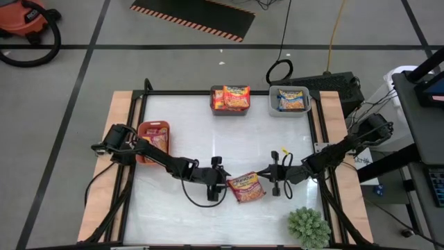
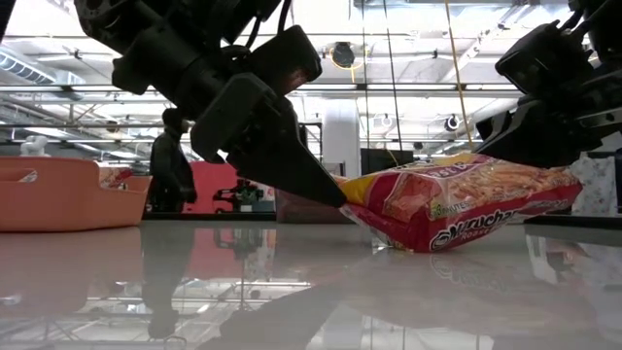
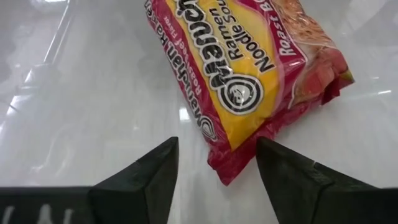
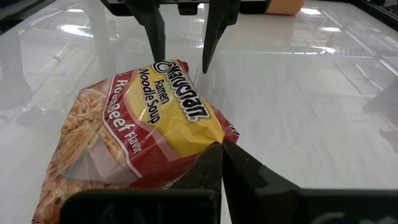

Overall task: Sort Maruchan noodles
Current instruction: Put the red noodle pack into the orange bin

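One red-trimmed packet (image 1: 246, 187) lies on the white table (image 1: 180, 132) near its front edge, between the two grippers, with one end propped up off the surface in the low view. The left gripper (image 3: 214, 165) sits low at the packet's end with its fingers (image 3: 146, 171) apart; the packet's corner reaches into the gap between them, and whether either finger touches the plastic cannot be told. In the low view its fingertips slope down to the packet's yellow edge. The right gripper (image 4: 221, 163) is at the packet's opposite end with its fingers pressed together, their tips at the red edge of the wrapper; whether plastic is pinched between them cannot be told. Other packets are already in bins: some in the orange bin (image 1: 153, 142) by the left arm, some in the dark bin (image 1: 230, 99) and some in the grey bin (image 1: 289, 101), both on the far side of the table. A small green plant (image 1: 309, 227) stands at the front right corner.
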